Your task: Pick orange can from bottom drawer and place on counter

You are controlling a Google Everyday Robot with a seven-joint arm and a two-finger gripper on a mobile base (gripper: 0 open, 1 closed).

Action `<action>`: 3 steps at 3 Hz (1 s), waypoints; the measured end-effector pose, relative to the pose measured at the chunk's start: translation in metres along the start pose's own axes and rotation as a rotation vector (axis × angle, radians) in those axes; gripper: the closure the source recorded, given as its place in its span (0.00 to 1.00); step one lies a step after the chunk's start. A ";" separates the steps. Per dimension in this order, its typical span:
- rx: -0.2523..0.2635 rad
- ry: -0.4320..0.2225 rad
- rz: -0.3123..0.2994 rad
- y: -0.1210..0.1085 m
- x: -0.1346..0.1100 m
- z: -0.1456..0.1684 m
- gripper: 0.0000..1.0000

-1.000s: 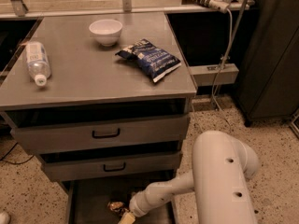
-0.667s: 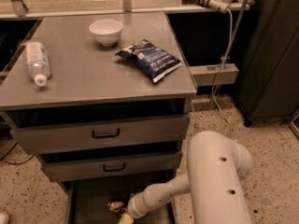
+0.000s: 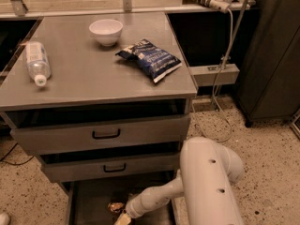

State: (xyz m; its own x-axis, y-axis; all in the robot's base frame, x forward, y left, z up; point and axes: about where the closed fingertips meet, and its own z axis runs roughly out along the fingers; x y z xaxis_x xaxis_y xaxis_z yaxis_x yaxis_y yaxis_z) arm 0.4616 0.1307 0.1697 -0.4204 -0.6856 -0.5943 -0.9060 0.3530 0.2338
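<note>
Orange can [image 3: 116, 206] — claw [image 3: 123, 218] still beside, seemingly

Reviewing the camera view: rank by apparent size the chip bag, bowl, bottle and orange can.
chip bag, largest
bowl and bottle, about alike
orange can, smallest, lying in the bottom drawer; the gripper sits just beside it at the lower edge
</note>
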 end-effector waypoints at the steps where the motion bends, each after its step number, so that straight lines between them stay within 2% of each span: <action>1: 0.012 -0.015 0.013 -0.009 0.002 0.013 0.00; 3: 0.003 -0.057 0.097 -0.020 0.019 0.040 0.00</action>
State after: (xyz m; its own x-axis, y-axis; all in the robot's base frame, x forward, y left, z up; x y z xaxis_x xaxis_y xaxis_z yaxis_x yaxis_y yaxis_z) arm 0.4741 0.1362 0.1227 -0.5028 -0.6110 -0.6115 -0.8609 0.4181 0.2901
